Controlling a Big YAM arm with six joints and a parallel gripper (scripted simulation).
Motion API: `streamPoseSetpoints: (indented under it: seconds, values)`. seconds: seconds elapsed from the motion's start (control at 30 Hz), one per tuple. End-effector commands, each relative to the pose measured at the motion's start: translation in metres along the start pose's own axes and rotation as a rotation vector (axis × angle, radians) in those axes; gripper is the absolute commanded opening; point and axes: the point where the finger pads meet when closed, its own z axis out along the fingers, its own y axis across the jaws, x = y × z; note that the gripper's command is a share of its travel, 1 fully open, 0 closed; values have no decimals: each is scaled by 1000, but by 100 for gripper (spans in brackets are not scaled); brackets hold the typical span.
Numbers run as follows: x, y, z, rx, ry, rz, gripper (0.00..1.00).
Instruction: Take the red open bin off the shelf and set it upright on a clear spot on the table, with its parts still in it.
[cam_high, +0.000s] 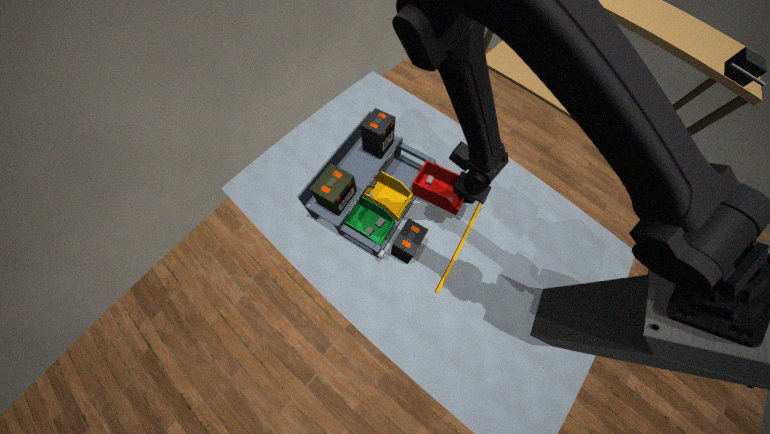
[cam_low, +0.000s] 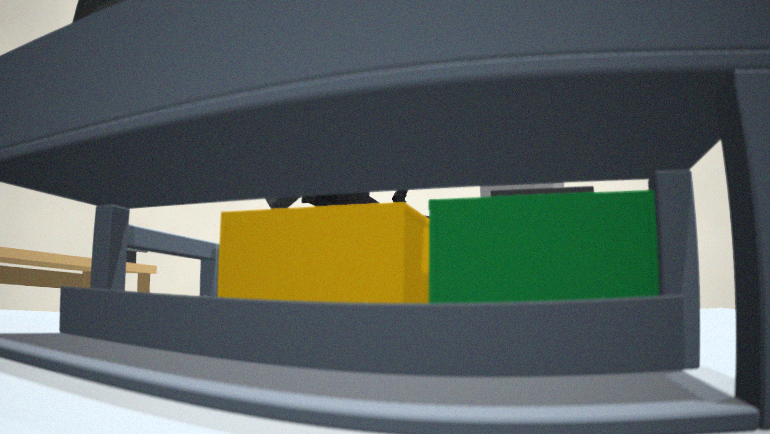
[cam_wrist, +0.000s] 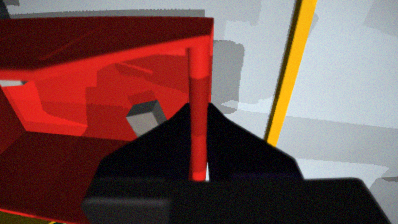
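Just off the grey metal shelf at its 3 o'clock, the rigid red plastic open bin looks light, its thin wall clamped by the black parallel gripper, 1 loose grey block inside.

Exterior view: yellow bin and green bin are hiding the red bin entirely. Wrist view: gripper is covering part of the red bin, whose left side is running off-frame.
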Motion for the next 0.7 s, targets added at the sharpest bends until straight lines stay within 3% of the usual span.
streamPoseSetpoints:
  seconds: [0.0,0.67]
  values:
    - [-2,-28,-3,34,-2,14,0]
    - [-2,-41,-4,36,-3,15,0]
